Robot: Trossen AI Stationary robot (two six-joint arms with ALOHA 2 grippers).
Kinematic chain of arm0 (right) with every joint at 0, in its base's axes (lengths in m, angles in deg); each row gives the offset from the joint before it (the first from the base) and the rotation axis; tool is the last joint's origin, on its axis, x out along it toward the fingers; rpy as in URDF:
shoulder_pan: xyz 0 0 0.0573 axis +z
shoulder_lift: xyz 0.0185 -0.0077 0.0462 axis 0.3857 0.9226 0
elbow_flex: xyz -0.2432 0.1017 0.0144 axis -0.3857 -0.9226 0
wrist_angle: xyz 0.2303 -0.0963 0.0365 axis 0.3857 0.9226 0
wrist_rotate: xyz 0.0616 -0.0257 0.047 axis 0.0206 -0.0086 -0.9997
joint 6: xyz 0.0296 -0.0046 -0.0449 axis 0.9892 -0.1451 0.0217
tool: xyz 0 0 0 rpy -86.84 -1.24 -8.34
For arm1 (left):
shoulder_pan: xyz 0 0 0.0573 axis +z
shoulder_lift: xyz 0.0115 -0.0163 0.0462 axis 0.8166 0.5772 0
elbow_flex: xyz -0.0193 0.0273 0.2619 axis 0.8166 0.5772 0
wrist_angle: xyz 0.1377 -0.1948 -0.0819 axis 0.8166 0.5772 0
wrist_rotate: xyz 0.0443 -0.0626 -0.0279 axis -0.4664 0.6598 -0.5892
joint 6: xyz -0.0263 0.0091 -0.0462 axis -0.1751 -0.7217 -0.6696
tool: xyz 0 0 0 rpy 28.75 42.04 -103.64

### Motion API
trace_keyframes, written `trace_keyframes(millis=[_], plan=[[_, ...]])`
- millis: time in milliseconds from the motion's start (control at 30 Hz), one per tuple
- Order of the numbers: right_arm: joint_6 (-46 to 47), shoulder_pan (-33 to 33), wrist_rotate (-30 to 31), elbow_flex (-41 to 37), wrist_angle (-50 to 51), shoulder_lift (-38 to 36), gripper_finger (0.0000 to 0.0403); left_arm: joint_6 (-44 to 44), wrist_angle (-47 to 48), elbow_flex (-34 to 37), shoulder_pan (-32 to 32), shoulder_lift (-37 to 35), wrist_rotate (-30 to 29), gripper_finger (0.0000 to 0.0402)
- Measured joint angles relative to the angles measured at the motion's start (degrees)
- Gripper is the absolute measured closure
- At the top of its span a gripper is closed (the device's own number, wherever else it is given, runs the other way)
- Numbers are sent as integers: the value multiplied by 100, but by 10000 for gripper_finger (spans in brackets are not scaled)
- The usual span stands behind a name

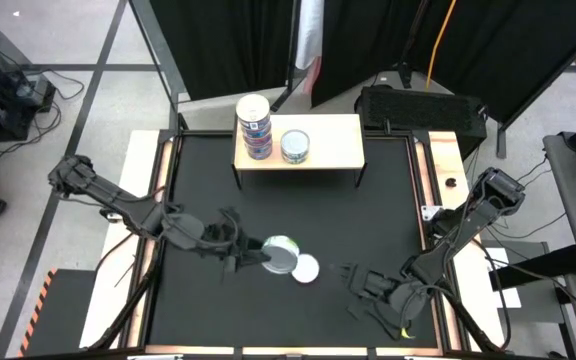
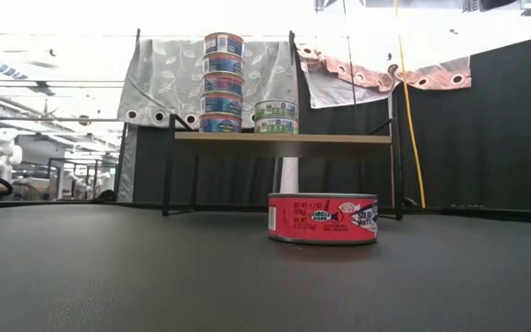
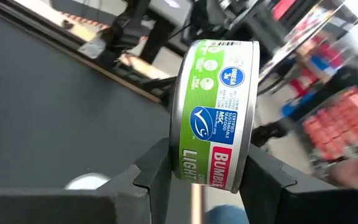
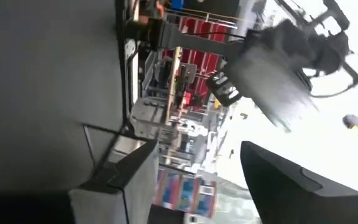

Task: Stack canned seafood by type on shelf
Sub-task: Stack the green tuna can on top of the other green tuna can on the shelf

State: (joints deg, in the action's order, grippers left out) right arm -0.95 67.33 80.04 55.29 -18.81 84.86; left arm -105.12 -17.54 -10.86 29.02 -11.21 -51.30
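Gripping green tin (image 3: 213, 112): left claw (image 3: 202, 171)

The light wood shelf top (image 1: 333, 140) is left bare at its right half; its left half is occupied by a tall blue-labelled tin stack (image 1: 254, 126) and a green-labelled tin pair (image 1: 295, 146).

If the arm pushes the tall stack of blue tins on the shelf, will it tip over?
Probably yes. The blue stack stands five tins high on a narrow base, near the shelf edge, so a push up high could topple it. The two-tin green stack beside it looks steadier.
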Motion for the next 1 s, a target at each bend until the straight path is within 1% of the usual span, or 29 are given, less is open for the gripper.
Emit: trace_keyframes(millis=[100, 233, 333, 433, 533, 633, 867, 1000], plan=[[-552, -101, 1, 8, 41, 0, 172, -162, -94, -4, 119, -32, 152, 251], [-1414, -213, 10, 10, -133, 0, 166, -445, 21, -4, 344, -20, 333, 251], [-1922, -225, -54, 10, -296, 0, 165, -744, -16, -4, 564, -22, 719, 251], [-2241, -229, -155, 10, -440, 0, 165, -1122, -9, -4, 805, -22, 1241, 251], [-2307, -229, -293, 10, -566, -2, 160, -1462, -7, -4, 1005, -22, 1675, 251], [-2340, -207, -320, 10, -547, -2, 139, -1601, 69, -4, 1141, -22, 1853, 251], [-2464, -227, -505, 10, -558, -2, 68, -1640, 183, -4, 1357, -20, 2059, 251], [-2910, -308, -913, 10, -781, 0, 53, -1640, 185, -4, 1434, -20, 2173, 251]])
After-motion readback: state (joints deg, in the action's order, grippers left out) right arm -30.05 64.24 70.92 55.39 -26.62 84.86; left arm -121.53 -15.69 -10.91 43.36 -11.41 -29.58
